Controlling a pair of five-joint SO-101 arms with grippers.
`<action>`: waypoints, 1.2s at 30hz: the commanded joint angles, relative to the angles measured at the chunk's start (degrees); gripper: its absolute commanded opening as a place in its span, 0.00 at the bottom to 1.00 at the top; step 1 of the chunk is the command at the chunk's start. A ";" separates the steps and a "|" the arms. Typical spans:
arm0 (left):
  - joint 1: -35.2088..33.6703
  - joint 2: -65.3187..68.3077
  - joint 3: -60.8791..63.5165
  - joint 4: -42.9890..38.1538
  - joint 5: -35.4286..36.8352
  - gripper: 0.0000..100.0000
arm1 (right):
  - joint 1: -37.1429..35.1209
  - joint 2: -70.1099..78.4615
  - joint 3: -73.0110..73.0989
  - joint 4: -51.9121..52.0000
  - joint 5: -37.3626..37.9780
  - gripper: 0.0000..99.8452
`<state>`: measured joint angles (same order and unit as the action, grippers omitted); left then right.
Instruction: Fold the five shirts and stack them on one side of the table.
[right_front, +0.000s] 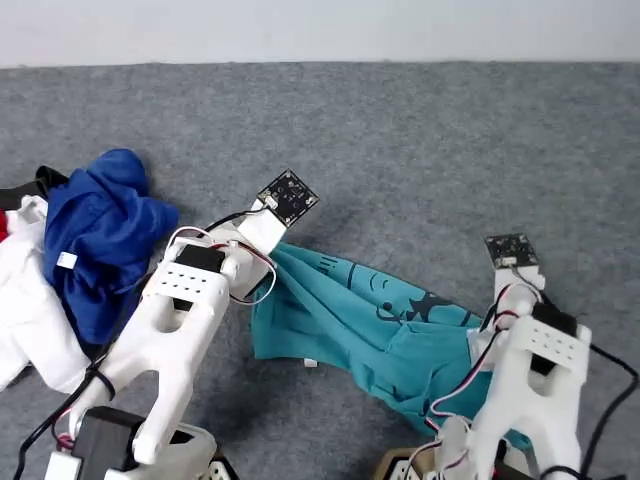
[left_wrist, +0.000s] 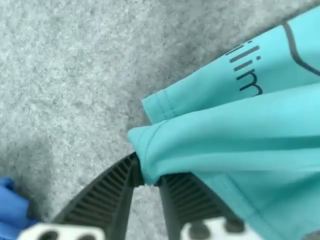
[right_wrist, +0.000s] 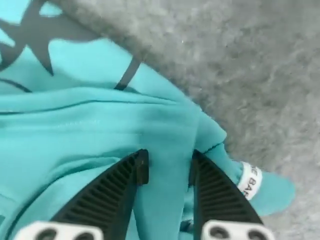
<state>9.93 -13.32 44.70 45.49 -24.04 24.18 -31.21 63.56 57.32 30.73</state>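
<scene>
A teal shirt (right_front: 370, 325) with dark print lies spread between the two arms on the grey table. My left gripper (left_wrist: 147, 176) is shut on a bunched corner of the teal shirt (left_wrist: 235, 135); in the high view the left gripper (right_front: 268, 238) is at the shirt's far left corner. My right gripper (right_wrist: 167, 165) is part open around a fold of the teal shirt (right_wrist: 90, 120), at the shirt's right end in the high view, right gripper (right_front: 508, 282). A crumpled blue shirt (right_front: 100, 235) and a white shirt (right_front: 30, 300) are piled at the left.
The grey carpet-like table top (right_front: 420, 140) stretches open behind the arms up to the pale wall. A bit of black cloth (right_front: 45, 180) and a bit of red show at the left edge by the pile. Both arm bases stand at the front edge.
</scene>
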 joint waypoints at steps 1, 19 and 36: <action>-0.09 -0.26 -0.66 -0.26 0.53 0.01 | -0.48 -0.13 2.37 -3.91 0.97 0.14; -0.09 -0.70 -0.40 -0.53 0.53 0.01 | -0.48 -0.75 -4.48 -4.35 0.62 0.01; -0.62 -0.79 -24.13 13.89 0.44 0.01 | -0.40 -0.75 -38.77 10.51 -7.91 0.01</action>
<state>9.93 -13.32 26.77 56.48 -24.04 23.91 -31.21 30.07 65.93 25.54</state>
